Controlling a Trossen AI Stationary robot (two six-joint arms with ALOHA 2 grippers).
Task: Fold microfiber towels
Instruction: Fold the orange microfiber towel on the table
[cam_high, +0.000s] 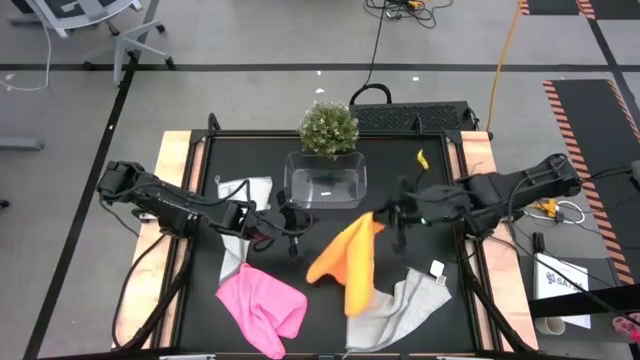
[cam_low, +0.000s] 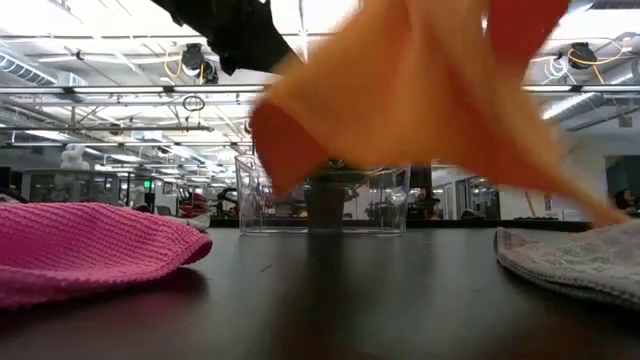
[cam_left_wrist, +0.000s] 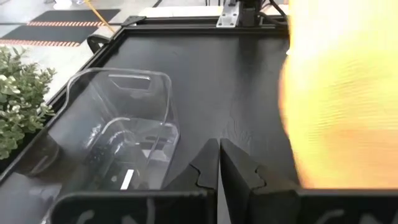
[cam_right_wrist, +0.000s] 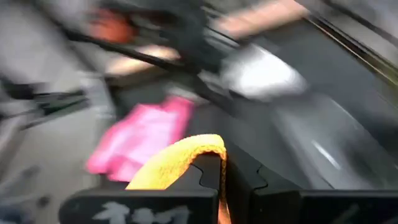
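Grey cloth comes first on the left: 1 grey towel (cam_high: 243, 192) lies crumpled on the black desk (cam_high: 400, 250) under the left arm, and it does not look folded. Next to it, the left end effector (cam_high: 290, 228) hangs over the desk with its 2 fingers pressed together and nothing in them, as the left wrist view shows. Below it, near the front edge, the pink towel (cam_high: 262, 307) lies in a loose heap, so it looks like it needs folding too. In the middle, just in front of the clear tub (cam_high: 325, 180), the orange towel (cam_high: 345, 262) is up in the air. The right end effector (cam_high: 388, 222) is clamped on 1 corner of it, and the rest of the cloth hangs down toward the desk. This looks like the towel being worked on now, maybe being lifted so it can be spread out flat. To the right of it, the second grey towel (cam_high: 405, 308) lies rumpled by the front edge, touching the orange one. So I think the job is just starting: 0 towels look neatly folded, and all 4 are left to do.
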